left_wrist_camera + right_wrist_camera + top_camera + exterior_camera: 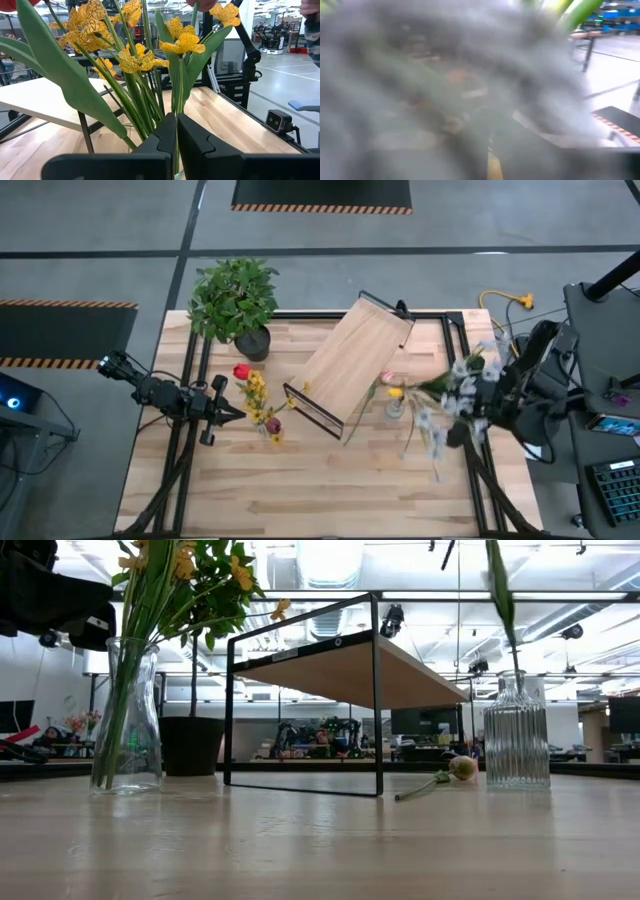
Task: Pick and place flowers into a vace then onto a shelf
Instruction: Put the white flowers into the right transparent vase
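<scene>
On a wooden table, the left gripper (pixel 237 413), fingers pressed together, sits beside a glass vase (pixel 127 720) of yellow flowers (pixel 137 55), while the right gripper (pixel 462 428), grip unclear, holds white-blossomed stems (pixel 452 395) near the ribbed vase (pixel 516 735) beside the pale wood shelf (pixel 352 360).

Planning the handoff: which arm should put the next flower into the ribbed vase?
Right. Its end effector already carries white-blossomed stems beside the ribbed vase; the left end effector sits at the other vase.
</scene>
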Robot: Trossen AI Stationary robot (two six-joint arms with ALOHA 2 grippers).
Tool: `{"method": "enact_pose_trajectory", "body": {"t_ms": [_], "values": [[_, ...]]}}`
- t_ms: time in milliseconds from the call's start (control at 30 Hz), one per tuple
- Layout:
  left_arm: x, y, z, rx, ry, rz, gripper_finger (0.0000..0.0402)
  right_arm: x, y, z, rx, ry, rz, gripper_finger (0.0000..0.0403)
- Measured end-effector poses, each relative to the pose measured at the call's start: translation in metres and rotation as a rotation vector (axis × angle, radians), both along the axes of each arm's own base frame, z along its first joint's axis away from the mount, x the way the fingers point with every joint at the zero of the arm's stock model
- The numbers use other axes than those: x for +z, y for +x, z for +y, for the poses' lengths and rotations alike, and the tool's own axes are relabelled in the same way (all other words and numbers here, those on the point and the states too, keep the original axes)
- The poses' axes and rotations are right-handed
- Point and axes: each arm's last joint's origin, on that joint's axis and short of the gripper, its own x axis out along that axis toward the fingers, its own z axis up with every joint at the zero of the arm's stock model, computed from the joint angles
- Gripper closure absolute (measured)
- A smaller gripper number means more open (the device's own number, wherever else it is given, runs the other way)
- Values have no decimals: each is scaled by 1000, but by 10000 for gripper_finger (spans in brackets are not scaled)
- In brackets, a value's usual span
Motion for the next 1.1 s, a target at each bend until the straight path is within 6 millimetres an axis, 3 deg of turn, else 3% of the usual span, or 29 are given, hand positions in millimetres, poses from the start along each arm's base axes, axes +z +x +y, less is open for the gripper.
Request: {"method": "enact_pose_trajectory", "body": {"t_ms": [567, 733, 933, 1100], "values": [[0, 0, 0, 0, 0, 0, 401, 12, -25, -31, -36, 66, -67, 391], [0, 0, 0, 1, 0, 0, 402, -2, -29, -37, -52, 94, -31, 391], [0, 0, 0, 0, 0, 0, 402, -33, -38, -47, -92, 232, 69, 391], [0, 0, 0, 1, 1, 1, 402, -60, -36, -43, -127, 286, 107, 391]]}}
